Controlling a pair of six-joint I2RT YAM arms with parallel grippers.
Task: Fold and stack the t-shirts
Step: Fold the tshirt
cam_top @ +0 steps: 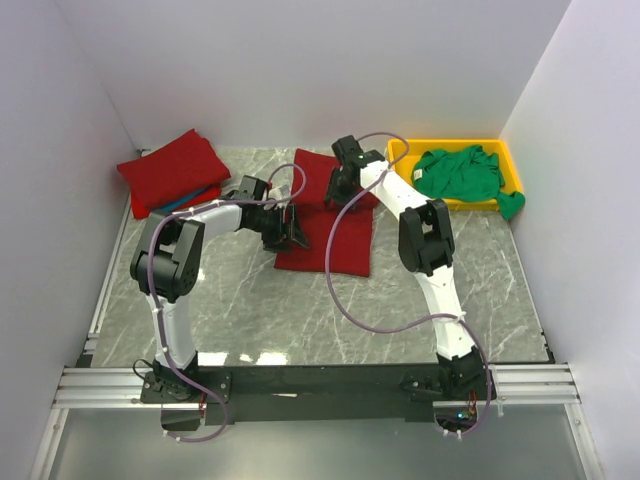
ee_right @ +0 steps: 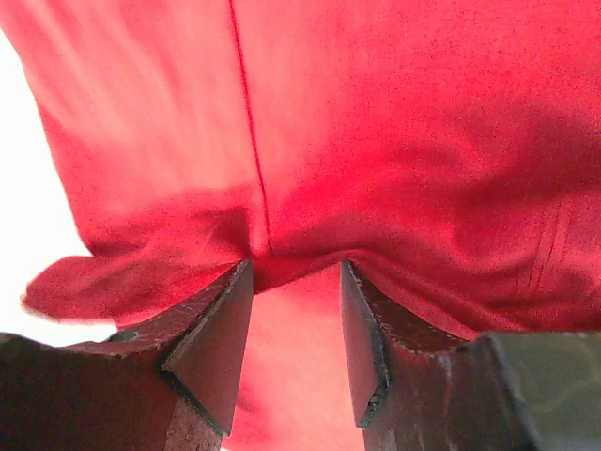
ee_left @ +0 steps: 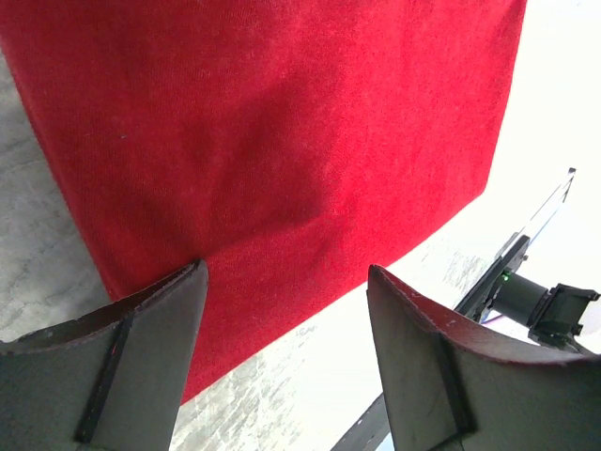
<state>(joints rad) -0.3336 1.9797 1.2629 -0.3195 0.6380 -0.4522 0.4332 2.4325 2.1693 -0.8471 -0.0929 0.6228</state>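
A dark red t-shirt (cam_top: 325,225) lies flat in the middle of the marble table. My left gripper (cam_top: 297,228) is at its left edge. In the left wrist view that gripper (ee_left: 286,272) is open, hovering over the shirt's hem (ee_left: 282,122) and bare table, with nothing between the fingers. My right gripper (cam_top: 340,190) is on the shirt's far part. Its jaws (ee_right: 296,265) stand apart, with the tips pressed into the red cloth (ee_right: 376,141) and a small ridge bunched between them. Folded red t-shirts (cam_top: 172,168) are stacked at the far left over a blue one (cam_top: 185,201). A green t-shirt (cam_top: 460,172) lies crumpled in the tray.
The yellow tray (cam_top: 510,165) stands at the far right against the wall. White walls close in the left, far and right sides. The arm cables (cam_top: 345,290) loop over the table in front of the red shirt.
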